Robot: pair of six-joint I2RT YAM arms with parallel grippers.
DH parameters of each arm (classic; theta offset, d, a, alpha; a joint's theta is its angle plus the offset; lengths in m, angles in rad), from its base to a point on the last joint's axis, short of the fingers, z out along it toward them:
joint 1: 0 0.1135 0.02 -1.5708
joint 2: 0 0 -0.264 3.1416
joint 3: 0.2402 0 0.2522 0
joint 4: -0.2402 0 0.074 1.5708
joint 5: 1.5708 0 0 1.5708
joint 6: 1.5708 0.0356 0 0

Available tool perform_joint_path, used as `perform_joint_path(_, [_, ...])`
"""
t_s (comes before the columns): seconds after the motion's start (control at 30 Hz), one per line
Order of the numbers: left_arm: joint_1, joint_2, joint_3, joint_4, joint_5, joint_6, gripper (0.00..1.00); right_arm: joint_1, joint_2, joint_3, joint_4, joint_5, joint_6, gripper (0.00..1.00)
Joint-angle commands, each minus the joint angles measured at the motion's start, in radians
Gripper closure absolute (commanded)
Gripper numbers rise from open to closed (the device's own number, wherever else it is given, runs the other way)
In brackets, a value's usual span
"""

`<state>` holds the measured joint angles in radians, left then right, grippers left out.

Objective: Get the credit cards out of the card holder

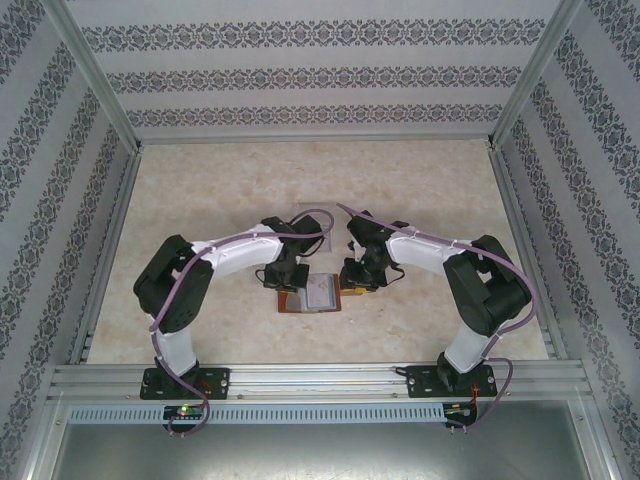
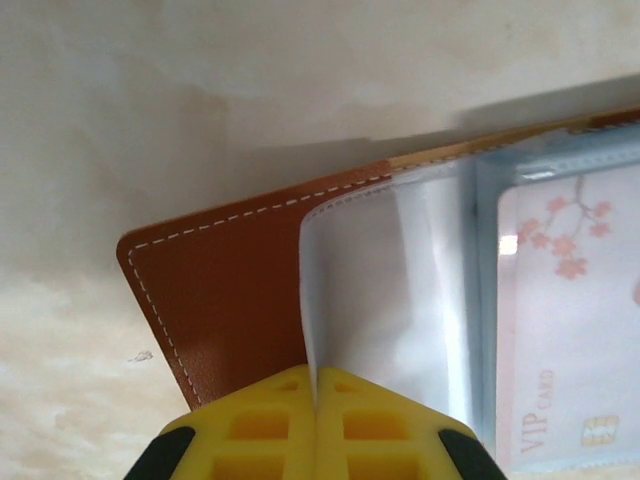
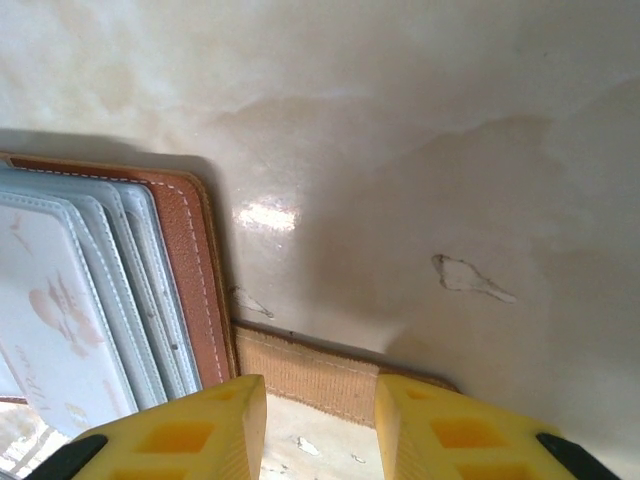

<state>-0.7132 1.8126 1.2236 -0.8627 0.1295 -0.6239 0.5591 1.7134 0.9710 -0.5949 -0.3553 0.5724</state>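
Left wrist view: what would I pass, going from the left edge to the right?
Bare table → brown leather cover of the card holder → clear plastic sleeve → cherry-blossom VIP card.

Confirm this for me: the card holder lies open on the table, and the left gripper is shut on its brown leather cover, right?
Not quite. The card holder does lie open on the table, but the left gripper is shut on a clear plastic sleeve, not on the brown leather cover. The left wrist view shows the sleeve's edge running in between the closed fingers.
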Motion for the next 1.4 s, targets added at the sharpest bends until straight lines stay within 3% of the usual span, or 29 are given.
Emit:
perform_joint_path(0.0, [0.034, -0.090, -0.046, 0.029, -0.027, 0.042, 1.00, -0.004, -0.020, -0.017, -0.054, 0.061, 0.005, 0.64])
perform_joint_path(0.13, [0.087, -0.147, -0.101, 0.089, 0.037, 0.049, 1.00, -0.002, -0.026, -0.010, -0.061, 0.064, 0.006, 0.64])
perform_joint_path(0.27, [0.120, -0.178, -0.121, 0.098, 0.063, 0.054, 0.80, -0.001, -0.032, -0.004, -0.071, 0.065, 0.006, 0.63])
perform_joint_path(0.37, [0.134, -0.201, -0.129, 0.097, 0.077, 0.056, 0.74, 0.002, -0.039, 0.005, -0.075, 0.067, 0.007, 0.63])
perform_joint_path(0.63, [0.169, -0.251, -0.133, 0.092, 0.115, 0.060, 0.79, 0.027, -0.056, 0.053, -0.102, 0.067, 0.024, 0.64])
perform_joint_path(0.9, [0.174, -0.252, -0.098, 0.149, 0.236, 0.049, 0.85, 0.069, -0.101, 0.079, -0.016, -0.002, 0.116, 0.66])
perform_joint_path(1.13, [0.178, -0.212, -0.113, 0.242, 0.331, 0.025, 0.87, 0.109, -0.031, 0.092, 0.095, -0.077, 0.176, 0.66])
perform_joint_path(1.37, [0.181, -0.154, -0.147, 0.339, 0.396, 0.004, 0.88, 0.119, 0.043, 0.091, 0.112, -0.040, 0.182, 0.66])
